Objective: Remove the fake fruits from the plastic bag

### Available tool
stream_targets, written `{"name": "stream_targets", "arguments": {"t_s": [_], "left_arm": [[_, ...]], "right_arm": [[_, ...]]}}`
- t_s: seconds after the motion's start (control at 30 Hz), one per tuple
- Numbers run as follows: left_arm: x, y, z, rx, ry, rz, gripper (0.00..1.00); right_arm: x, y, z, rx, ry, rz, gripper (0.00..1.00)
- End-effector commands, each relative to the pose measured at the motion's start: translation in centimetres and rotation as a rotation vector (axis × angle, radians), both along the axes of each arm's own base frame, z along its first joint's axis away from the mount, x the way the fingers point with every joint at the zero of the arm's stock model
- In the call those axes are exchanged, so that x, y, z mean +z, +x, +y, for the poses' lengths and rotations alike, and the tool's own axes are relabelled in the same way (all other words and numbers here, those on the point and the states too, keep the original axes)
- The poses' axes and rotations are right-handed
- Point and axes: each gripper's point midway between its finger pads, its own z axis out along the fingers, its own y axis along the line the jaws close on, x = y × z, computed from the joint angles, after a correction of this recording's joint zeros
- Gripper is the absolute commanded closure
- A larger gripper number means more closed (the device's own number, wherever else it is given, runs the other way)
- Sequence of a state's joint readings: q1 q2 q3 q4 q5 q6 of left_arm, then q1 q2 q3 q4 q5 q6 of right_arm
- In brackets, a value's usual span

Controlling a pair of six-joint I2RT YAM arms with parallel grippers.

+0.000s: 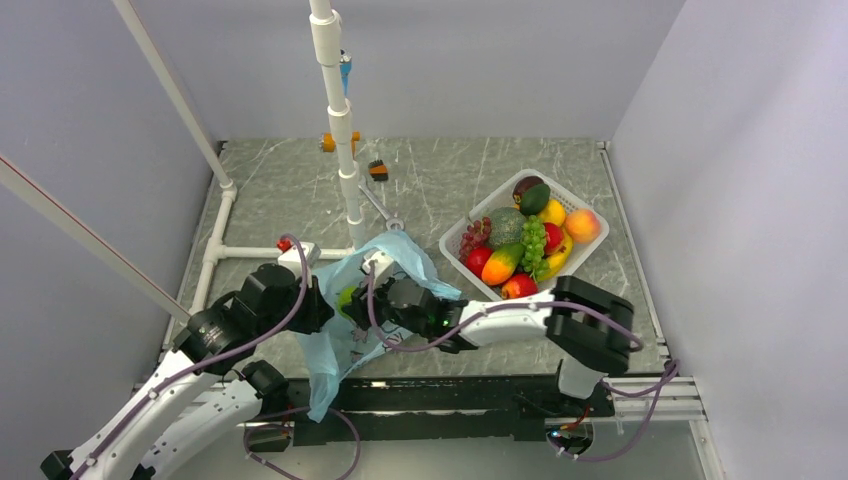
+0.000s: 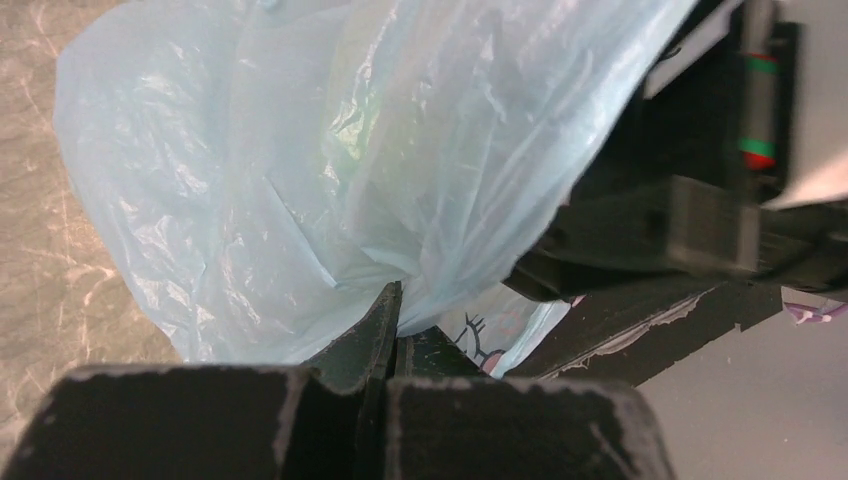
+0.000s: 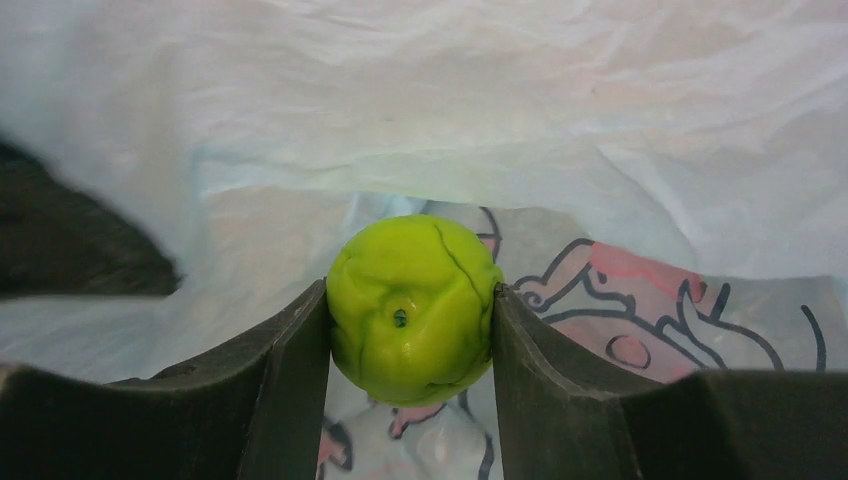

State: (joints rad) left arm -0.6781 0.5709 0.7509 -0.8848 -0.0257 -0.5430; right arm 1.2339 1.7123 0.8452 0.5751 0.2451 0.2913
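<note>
The right fingers clamp the glossy lime-green plastic ball inside the thin light-blue crinkly plastic bag. The left fingers pinch its film. Best to withdraw rightward slowly, without snagging the film.

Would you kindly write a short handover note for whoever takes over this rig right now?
Left gripper: jaws shut, pinching a fold of the plastic bag.
Right gripper: reaching into the bag, jaws closed on the lime-green ball, one on each side.
Done: the mango, green grape bunch, peach, apple and avocado lie in the white basket on the right, among other fruit.
Left: lift the ball out of the bag and set it down. Whether anything else remains in the bag cannot be seen.
</note>
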Motion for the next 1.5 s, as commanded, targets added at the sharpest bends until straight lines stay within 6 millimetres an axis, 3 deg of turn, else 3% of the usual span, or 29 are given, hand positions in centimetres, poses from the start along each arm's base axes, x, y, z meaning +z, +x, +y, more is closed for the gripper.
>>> {"name": "stream_targets", "arguments": {"t_s": [0.0,0.13,0.33,0.5,0.67,0.8,0.9,1.1,1.23,1.27,1.37,1.47], "left_arm": [[0.5,0.5,0.3,0.035,-0.004,-0.031,1.00],[0.8,0.4,0.5,0.052,-0.011,-0.049,1.00],[1.0,0.3,0.8,0.069,-0.014,-0.066,1.00],[0.8,0.2,1.0,0.086,0.002,-0.060,1.00],[0.5,0.3,1.7,0.133,0.042,-0.052,1.00],[0.7,1.1,3.7,0.252,0.099,-0.067,1.00],[1.9,1.8,6.3,0.379,0.164,-0.115,1.00],[6.8,1.8,11.4,0.562,0.231,-0.237,1.00],[10.4,1.6,13.9,0.617,0.243,-0.348,1.00],[10.8,1.5,14.2,0.621,0.241,-0.362,1.00],[10.5,1.9,12.4,0.538,0.188,-0.373,1.00],[8.1,2.0,9.3,0.431,0.128,-0.311,1.00]], "right_arm": [[2.0,-3.9,-0.8,0.173,0.025,0.052,0.99],[3.3,-6.4,-2.1,0.277,0.040,0.086,1.00],[7.9,-8.8,-3.4,0.390,0.092,0.071,1.00],[13.0,-8.6,-5.2,0.365,0.147,-0.002,1.00],[19.4,-7.5,-7.9,0.286,0.203,-0.126,1.00],[23.9,-5.7,-11.1,0.153,0.237,-0.241,1.00],[26.0,-4.1,-13.7,0.033,0.242,-0.302,1.00],[27.1,0.4,-20.8,-0.361,0.249,-0.353,1.00],[25.8,3.7,-24.8,-0.585,0.193,-0.338,1.00],[24.7,4.7,-25.6,-0.623,0.157,-0.315,1.00],[22.3,7.9,-28.2,-0.751,0.107,-0.237,1.00],[20.1,10.4,-30.5,-0.915,0.056,-0.178,1.00]]}}
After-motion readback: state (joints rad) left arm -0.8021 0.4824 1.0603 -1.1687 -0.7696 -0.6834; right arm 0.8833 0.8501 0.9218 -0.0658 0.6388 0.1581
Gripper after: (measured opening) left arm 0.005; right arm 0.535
